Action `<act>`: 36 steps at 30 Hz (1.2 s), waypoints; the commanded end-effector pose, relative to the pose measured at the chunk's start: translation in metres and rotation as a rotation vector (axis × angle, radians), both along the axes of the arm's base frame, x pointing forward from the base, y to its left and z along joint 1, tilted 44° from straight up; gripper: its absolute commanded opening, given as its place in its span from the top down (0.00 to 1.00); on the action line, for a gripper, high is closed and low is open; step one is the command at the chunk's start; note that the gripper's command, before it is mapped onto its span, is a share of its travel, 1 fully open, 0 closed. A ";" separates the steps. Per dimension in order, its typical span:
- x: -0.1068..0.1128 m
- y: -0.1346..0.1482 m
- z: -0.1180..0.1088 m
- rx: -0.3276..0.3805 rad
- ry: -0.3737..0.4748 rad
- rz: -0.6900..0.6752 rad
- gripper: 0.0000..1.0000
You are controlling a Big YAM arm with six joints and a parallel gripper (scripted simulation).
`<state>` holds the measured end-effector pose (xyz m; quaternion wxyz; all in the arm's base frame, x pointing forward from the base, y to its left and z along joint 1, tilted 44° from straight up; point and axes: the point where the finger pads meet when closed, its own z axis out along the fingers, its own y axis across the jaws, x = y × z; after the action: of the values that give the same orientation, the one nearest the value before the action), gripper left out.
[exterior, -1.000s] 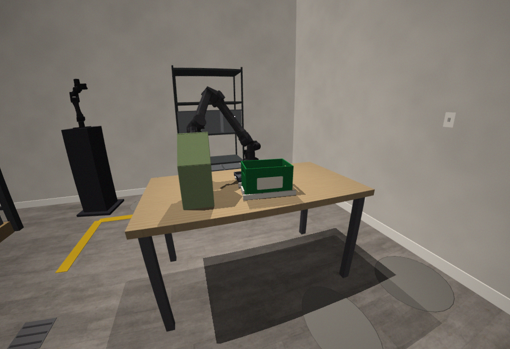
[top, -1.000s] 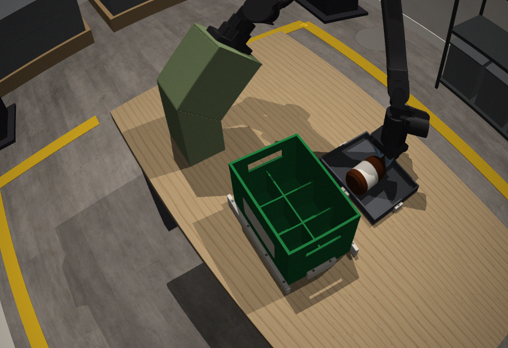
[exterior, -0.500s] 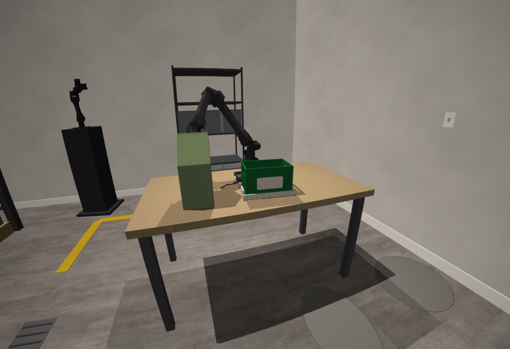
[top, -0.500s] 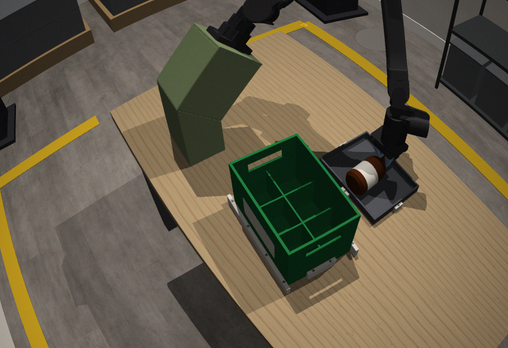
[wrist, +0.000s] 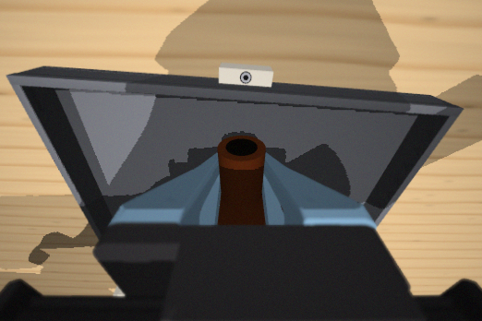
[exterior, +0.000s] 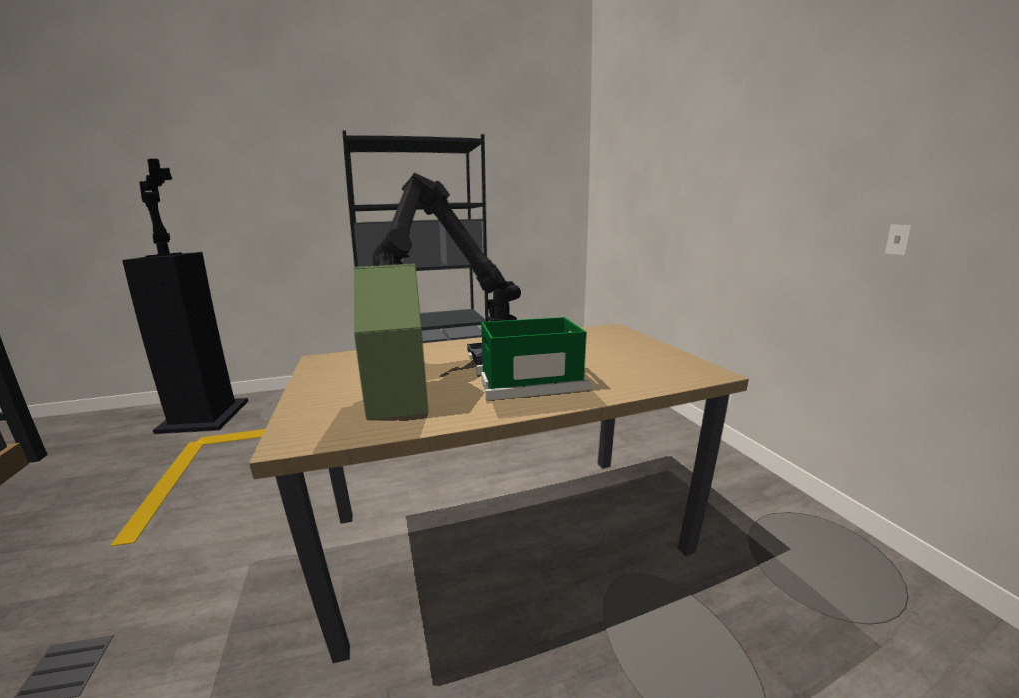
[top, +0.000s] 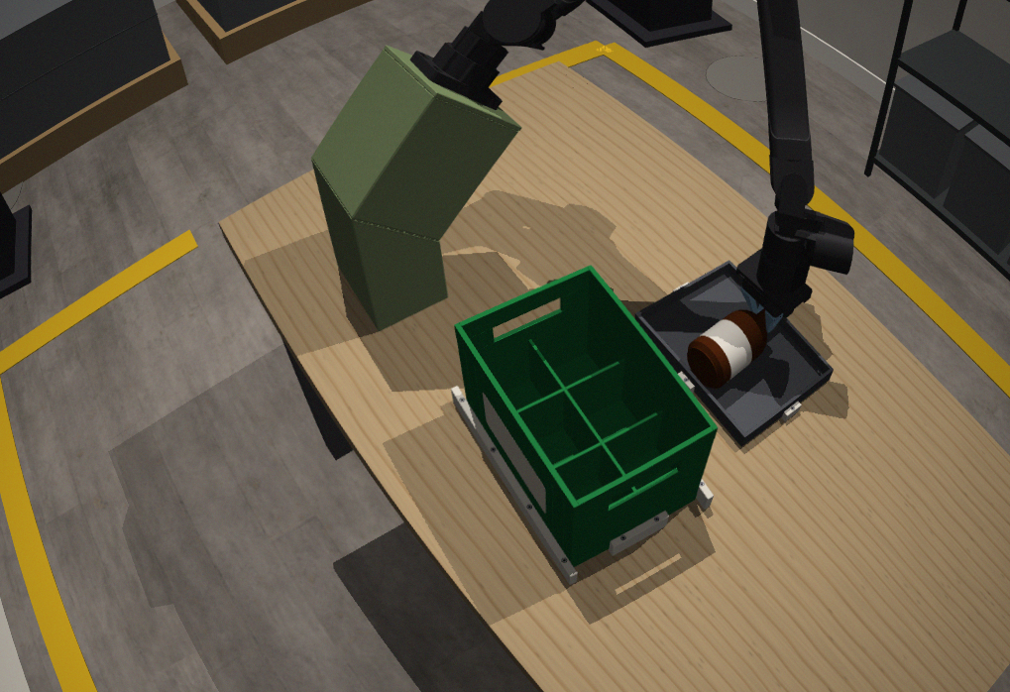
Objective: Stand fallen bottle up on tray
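Observation:
A brown bottle (top: 726, 346) with a white label lies on its side in the dark grey tray (top: 745, 369), its base toward the green crate (top: 583, 415). My gripper (top: 769, 319) is shut on the bottle's neck at the tray's far end. In the wrist view the blue fingers clamp the brown neck (wrist: 241, 184), and its open mouth points at the tray's far wall (wrist: 243, 92). In the exterior view the crate (exterior: 533, 352) hides the tray and bottle.
A tall olive-green box (top: 395, 187) stands on the table's left part, and it also shows in the exterior view (exterior: 389, 341). The crate sits on a grey base plate (top: 513, 498) close beside the tray. A black shelf (exterior: 414, 230) stands behind the table.

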<state>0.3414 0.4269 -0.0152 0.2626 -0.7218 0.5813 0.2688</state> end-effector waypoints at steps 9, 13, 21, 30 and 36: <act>0.002 0.005 0.005 0.009 -0.011 0.002 1.00; 0.002 0.005 0.005 0.010 -0.011 0.002 1.00; 0.003 0.003 0.008 0.011 -0.013 0.001 1.00; 0.006 -0.002 0.014 0.012 -0.018 -0.004 1.00; 0.009 -0.010 0.013 0.008 -0.012 -0.015 1.00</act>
<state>0.3407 0.4264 -0.0149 0.2610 -0.7226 0.5809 0.2689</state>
